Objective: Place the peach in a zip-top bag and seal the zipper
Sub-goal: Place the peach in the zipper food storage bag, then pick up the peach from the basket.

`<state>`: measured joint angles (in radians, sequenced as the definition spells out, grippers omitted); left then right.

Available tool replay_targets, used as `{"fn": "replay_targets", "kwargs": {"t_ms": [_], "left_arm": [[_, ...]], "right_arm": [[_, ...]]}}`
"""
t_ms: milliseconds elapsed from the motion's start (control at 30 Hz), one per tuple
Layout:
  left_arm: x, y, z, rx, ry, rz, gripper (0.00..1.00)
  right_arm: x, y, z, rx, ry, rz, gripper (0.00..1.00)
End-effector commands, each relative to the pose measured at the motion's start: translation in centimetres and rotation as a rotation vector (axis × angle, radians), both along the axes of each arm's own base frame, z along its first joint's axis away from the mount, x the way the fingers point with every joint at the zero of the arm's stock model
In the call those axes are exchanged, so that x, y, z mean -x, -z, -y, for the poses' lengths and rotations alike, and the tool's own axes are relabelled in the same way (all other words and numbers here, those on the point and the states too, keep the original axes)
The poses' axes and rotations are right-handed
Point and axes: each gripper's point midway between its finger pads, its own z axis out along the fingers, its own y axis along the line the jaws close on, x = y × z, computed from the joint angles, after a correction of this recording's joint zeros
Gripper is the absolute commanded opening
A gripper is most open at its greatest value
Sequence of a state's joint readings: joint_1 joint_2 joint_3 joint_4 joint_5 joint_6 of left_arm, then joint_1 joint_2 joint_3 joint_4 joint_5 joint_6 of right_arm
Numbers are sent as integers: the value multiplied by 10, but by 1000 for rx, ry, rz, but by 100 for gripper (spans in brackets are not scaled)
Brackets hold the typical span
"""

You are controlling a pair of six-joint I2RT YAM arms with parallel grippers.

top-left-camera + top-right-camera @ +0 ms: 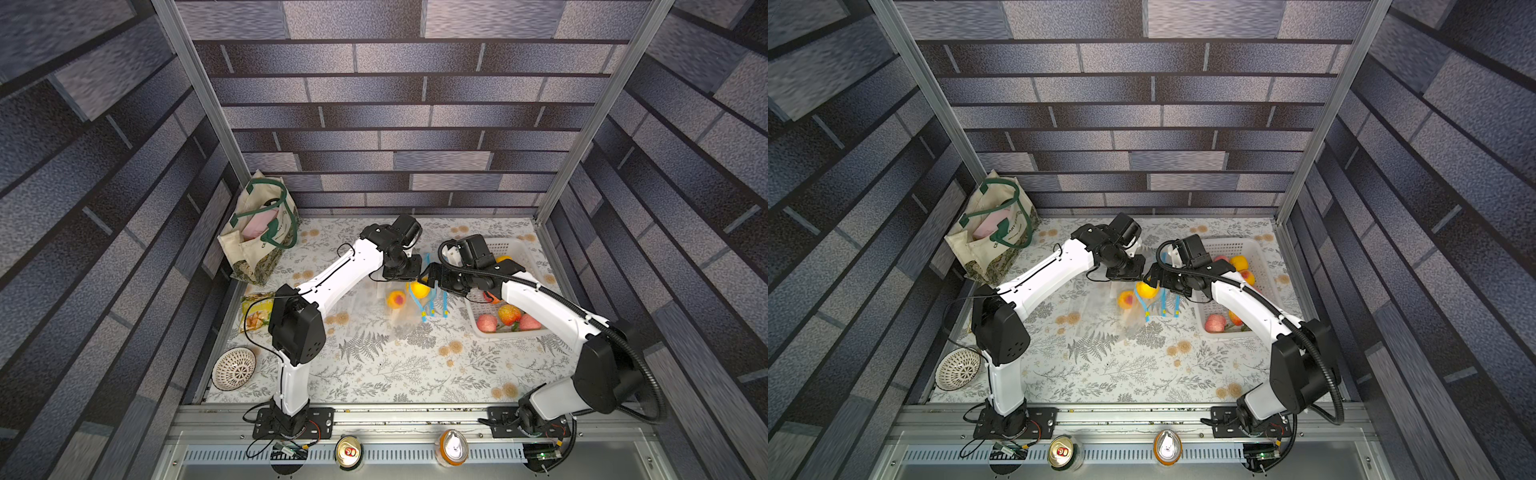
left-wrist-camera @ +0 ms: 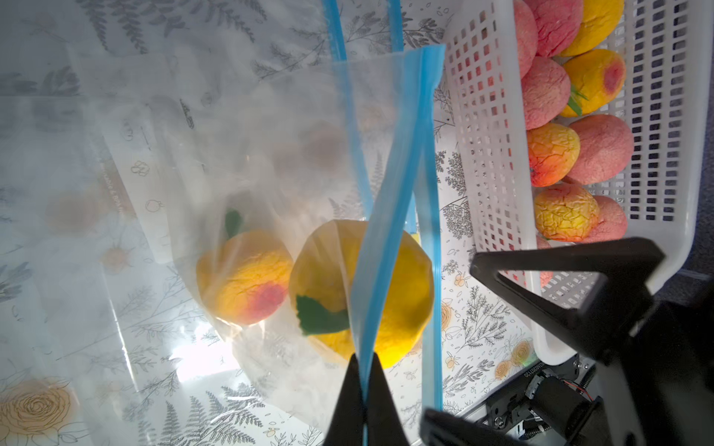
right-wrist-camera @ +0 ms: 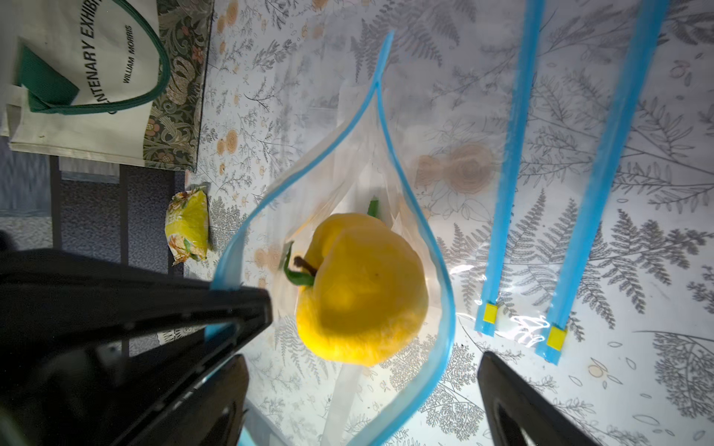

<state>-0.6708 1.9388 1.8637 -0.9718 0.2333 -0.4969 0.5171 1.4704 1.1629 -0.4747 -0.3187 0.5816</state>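
A clear zip-top bag with a blue zipper rim (image 3: 440,270) hangs with its mouth pulled open into a loop. My left gripper (image 2: 363,357) is shut on one side of that blue rim (image 2: 390,216). A yellow peach (image 3: 363,293) with a green leaf sits inside the open mouth, free of any fingers. Straight above it my right gripper (image 3: 361,370) stands wide open, holding nothing. Both top views show this peach (image 1: 419,289) (image 1: 1147,290) just below the two grippers. A second peach with a red blush (image 2: 247,282) lies deeper under the clear film.
A white basket (image 1: 515,249) with several peaches stands right of the bag. Two more flat bags with blue strips (image 3: 510,185) lie beside it. A tote bag (image 1: 262,232), a snack packet (image 1: 255,311) and a patterned bowl (image 1: 234,368) line the left side.
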Motion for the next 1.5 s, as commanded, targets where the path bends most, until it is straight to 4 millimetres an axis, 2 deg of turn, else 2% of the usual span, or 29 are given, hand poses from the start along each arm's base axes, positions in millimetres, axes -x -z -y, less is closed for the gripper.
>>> {"fn": "replay_targets", "kwargs": {"t_ms": [0, 100, 200, 333, 500, 600, 767, 900, 967, 1033, 1100, 1133, 1200, 1367, 1467], "left_arm": [[0, 8, 7, 13, 19, -10, 0], [3, 3, 15, 37, 41, 4, 0], [4, -4, 15, 42, 41, 18, 0], [4, -13, 14, 75, 36, 30, 0], [8, -17, 17, 78, 53, 31, 0], [8, -20, 19, 86, 55, 36, 0], [9, -29, 22, 109, 56, 42, 0], [7, -36, 24, 175, 47, 25, 0], [0, -29, 12, 108, 6, 43, 0], [-5, -17, -2, 9, -21, 49, 0], [-5, -4, -8, -39, -20, 34, 0], [-5, -1, -7, -43, -18, 29, 0], [-4, 2, -4, -34, -14, 25, 0], [-1, -2, 7, -29, 20, 44, 0], [1, -3, 13, -45, 42, 46, 0]], "right_arm": [[3, -23, 4, 0, 5, 33, 94], [-1, -18, 16, 47, 41, 29, 89], [-5, -3, 18, 62, 41, -1, 76], [-10, 17, 4, -1, 36, -43, 58], [-22, 31, -12, -69, 47, -79, 42], [-27, 38, -18, -95, 53, -95, 42], [-33, 39, -36, -207, 60, -139, 44], [-36, 24, -44, -306, 65, -167, 49], [-36, 5, -27, -283, 92, -126, 50], [-35, -14, 2, -190, 125, -62, 54], [-33, -30, 33, -109, 157, -7, 58], [-31, -31, 46, -81, 170, -5, 59], [-28, -21, 79, 19, 216, -14, 62], [-26, 19, 173, 439, 363, -25, 70], [-30, 37, 198, 516, 412, -71, 70]]}}
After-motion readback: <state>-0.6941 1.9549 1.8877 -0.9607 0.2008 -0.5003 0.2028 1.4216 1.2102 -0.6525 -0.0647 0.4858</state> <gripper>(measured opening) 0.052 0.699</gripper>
